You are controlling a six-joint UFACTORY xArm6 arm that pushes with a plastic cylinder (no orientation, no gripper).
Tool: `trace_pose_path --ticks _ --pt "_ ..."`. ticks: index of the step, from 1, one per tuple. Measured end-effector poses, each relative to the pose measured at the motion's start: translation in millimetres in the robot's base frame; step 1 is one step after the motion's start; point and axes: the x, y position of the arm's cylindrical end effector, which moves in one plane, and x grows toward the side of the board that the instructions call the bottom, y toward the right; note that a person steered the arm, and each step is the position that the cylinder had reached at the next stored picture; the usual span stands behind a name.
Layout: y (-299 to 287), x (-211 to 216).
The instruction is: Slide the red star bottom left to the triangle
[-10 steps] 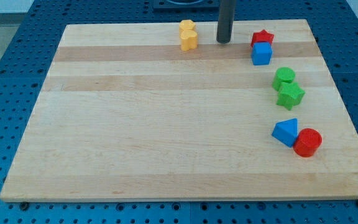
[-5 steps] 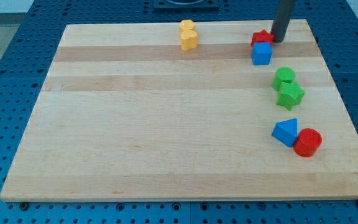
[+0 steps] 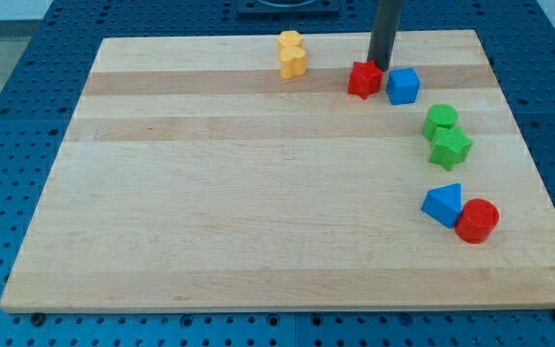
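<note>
The red star lies near the top of the wooden board, just left of a blue cube. My tip stands right behind the star, at its upper right edge, touching or nearly touching it. The blue triangle lies far below, at the view's lower right, with a red cylinder against its right side.
Two yellow blocks sit together at the top centre. A green cylinder and a green star sit together on the right, between the blue cube and the triangle.
My tip went right past the red star, then came back left. The star has slid left and down, off the blue cube's top to its left side.
</note>
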Motion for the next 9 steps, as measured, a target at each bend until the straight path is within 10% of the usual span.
trace_pose_path --ticks 9 --pt "-59 81"
